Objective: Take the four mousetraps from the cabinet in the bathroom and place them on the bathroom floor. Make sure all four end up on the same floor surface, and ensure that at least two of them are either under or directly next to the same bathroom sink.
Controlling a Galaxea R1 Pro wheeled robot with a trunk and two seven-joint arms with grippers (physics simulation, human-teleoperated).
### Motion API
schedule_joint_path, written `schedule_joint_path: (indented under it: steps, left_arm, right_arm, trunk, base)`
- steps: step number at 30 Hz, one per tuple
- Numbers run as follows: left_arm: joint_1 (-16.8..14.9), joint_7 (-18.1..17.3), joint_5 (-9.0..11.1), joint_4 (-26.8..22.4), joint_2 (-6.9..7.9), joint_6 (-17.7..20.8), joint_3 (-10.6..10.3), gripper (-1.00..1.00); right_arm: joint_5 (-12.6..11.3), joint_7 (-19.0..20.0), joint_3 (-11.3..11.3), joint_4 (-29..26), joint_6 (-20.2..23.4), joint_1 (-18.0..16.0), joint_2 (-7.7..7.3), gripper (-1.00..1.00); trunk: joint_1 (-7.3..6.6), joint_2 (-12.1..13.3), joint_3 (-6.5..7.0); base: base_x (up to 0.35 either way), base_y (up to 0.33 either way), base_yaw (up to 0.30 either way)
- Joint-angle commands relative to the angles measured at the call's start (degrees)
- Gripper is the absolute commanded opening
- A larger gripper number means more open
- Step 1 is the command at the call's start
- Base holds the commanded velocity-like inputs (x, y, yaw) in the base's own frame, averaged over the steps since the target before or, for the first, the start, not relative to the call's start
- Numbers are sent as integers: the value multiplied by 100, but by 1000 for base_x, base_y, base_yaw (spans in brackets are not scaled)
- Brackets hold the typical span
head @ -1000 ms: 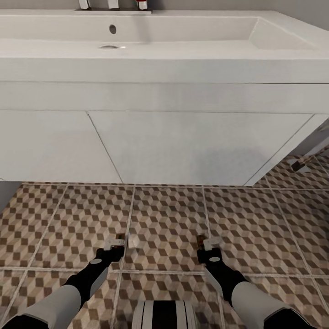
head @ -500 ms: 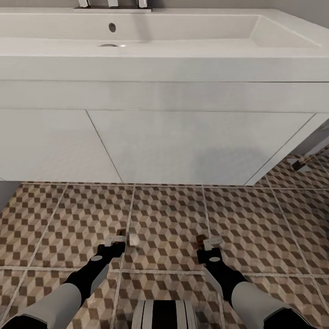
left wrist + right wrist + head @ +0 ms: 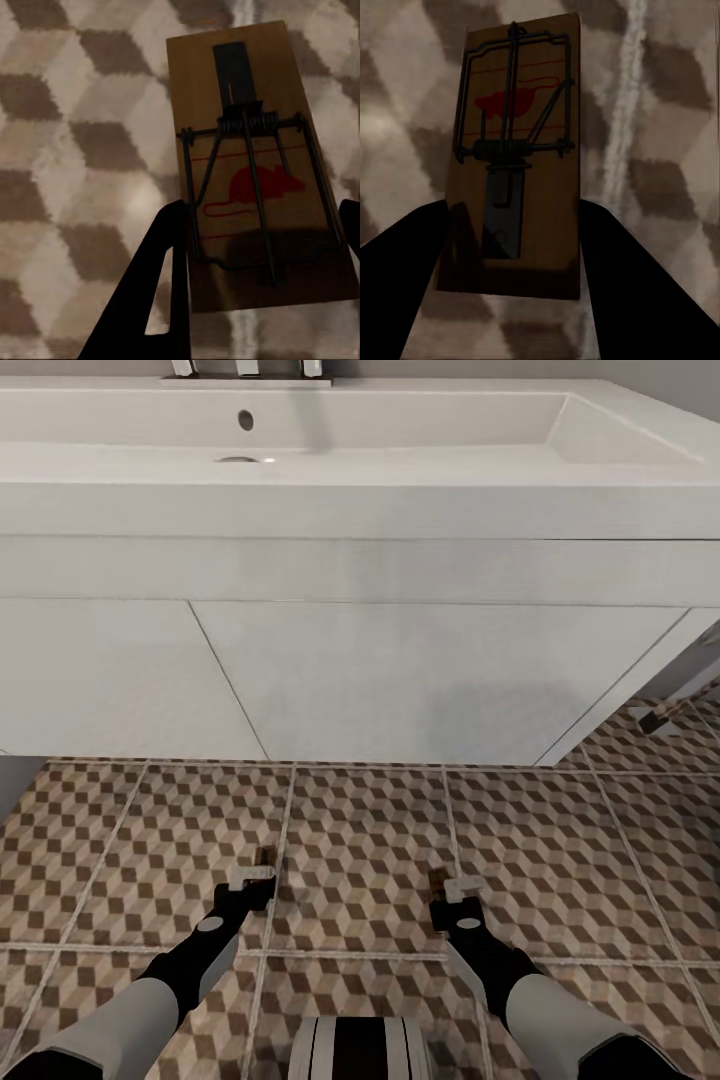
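Observation:
Each of my grippers is shut on a mousetrap just above the bathroom floor (image 3: 370,830), in front of the white vanity under the sink (image 3: 400,420). The left gripper (image 3: 256,874) grips a tan trap (image 3: 265,856). In the left wrist view this trap (image 3: 277,67), with a red mouse print and a dark spring bar, sits between the black fingers (image 3: 150,292) of the gripper (image 3: 262,217). The right gripper (image 3: 452,888) holds a second trap (image 3: 437,880). In the right wrist view that trap (image 3: 547,45) lies between the two fingers (image 3: 615,270) of the gripper (image 3: 514,210).
The white vanity front (image 3: 400,680) hangs over the tiles just ahead of both arms. A small brown flat thing (image 3: 655,718) lies on the floor by the vanity's right end. A chrome faucet base (image 3: 245,368) stands behind the basin. Open tile stretches to both sides.
My left gripper has shifted slightly forward and turned, so its trap now points toward the vanity. The right gripper has barely moved. Both still hold their traps.

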Motion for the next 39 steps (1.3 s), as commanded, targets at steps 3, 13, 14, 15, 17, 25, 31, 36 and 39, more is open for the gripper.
schedule_joint_path:
  steps: [3,13,14,15,17,25,31,36,39]
  left_arm:
    - [-3,39,17,-62,14,322,-61,-100]
    - [-175,-9,22,-55,19,561,-65,-100]
    - [-180,-10,25,-42,22,565,-64,-100]
    - [-183,-10,27,-27,23,567,-64,-100]
    - [-186,-11,25,3,21,567,-63,-100]
    - [-188,-6,29,105,11,578,-63,-100]
    - [-284,-3,30,115,-33,580,-62,-100]
    - [-387,-7,28,125,-85,550,-62,-100]
    - [-460,-9,25,184,-91,517,-63,-100]
  right_arm:
    - [-50,-66,46,-206,64,-63,15,-100]
    - [-54,-134,48,-253,121,-623,77,-100]
    - [-51,-137,48,-245,122,-639,81,-100]
    - [-52,-139,48,-214,108,-650,85,-100]
    - [-63,-140,48,-93,66,-659,91,-100]
    - [-87,-134,45,456,-456,-667,88,-100]
    - [-89,-129,32,521,-550,-667,88,-100]
    - [-88,-126,31,536,-561,-668,88,-100]
    - [-90,-129,30,539,-563,-668,88,-100]
  trunk:
    - [-1,-1,-3]
    - [-1,-1,-3]
    - [-1,-1,-3]
    - [-1,-1,-3]
    - [-1,-1,-3]
    - [-1,-1,-3]
    - [-1,-1,-3]
    - [-1,-1,-3]
    - [-1,-1,-3]
  base:
    - [0,0,0]
    - [0,0,0]
    - [0,0,0]
    - [0,0,0]
    - [0,0,0]
    - [0,0,0]
    - [0,0,0]
    - [0,0,0]
    - [0,0,0]
